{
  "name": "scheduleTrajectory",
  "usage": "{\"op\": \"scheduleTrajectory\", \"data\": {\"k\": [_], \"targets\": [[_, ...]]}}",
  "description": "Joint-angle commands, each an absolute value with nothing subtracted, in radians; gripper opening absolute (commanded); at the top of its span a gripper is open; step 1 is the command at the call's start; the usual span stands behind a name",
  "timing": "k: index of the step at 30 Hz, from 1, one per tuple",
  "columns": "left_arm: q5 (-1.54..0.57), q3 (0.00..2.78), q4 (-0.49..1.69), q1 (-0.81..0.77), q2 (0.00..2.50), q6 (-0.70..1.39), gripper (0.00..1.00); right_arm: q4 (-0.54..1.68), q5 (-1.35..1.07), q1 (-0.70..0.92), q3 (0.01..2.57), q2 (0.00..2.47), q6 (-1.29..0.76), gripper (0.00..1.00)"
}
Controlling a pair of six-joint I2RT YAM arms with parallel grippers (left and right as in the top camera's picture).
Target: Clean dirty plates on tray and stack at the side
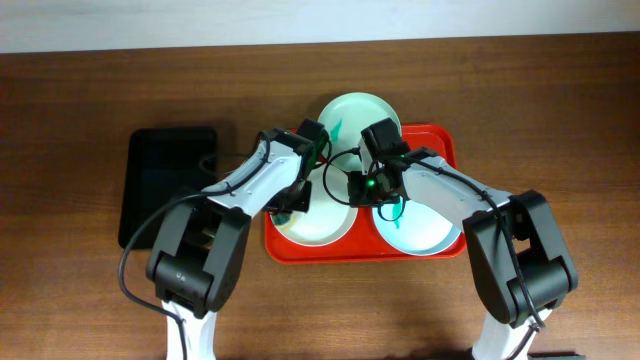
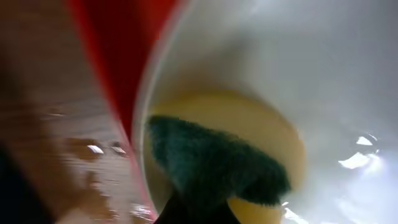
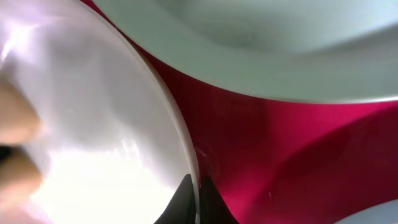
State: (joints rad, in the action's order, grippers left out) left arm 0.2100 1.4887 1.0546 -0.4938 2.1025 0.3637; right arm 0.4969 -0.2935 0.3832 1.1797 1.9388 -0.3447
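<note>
The red tray holds three plates: mint green at the back, white at front left, pale blue at front right. The mint and blue plates show teal smears. My left gripper is shut on a yellow sponge with a green scouring face and presses it on the white plate near its left rim. My right gripper is shut on the white plate's right rim, one finger on each side. The mint plate lies just beyond.
A narrower black tray lies on the wooden table left of the red tray. The red tray's floor shows between the plates, and its left rim runs close beside the sponge.
</note>
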Motion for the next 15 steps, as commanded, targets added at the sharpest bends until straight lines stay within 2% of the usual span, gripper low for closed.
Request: {"op": "scheduleTrajectory", "data": {"k": [1, 11, 15], "targets": [[0.434, 1.481, 1.064, -0.475, 2.135, 0.423, 0.00, 0.493, -0.274, 0.387, 1.176, 1.922, -0.357, 0.04], [0.415, 1.618, 1.164, -0.442, 2.107, 0.490, 0.00, 0.494, -0.272, 0.387, 1.176, 1.922, -0.356, 0.04], [0.178, 1.659, 1.191, -0.400, 2.075, 0.470, 0.00, 0.496, -0.271, 0.387, 1.176, 1.922, -0.356, 0.04]]}}
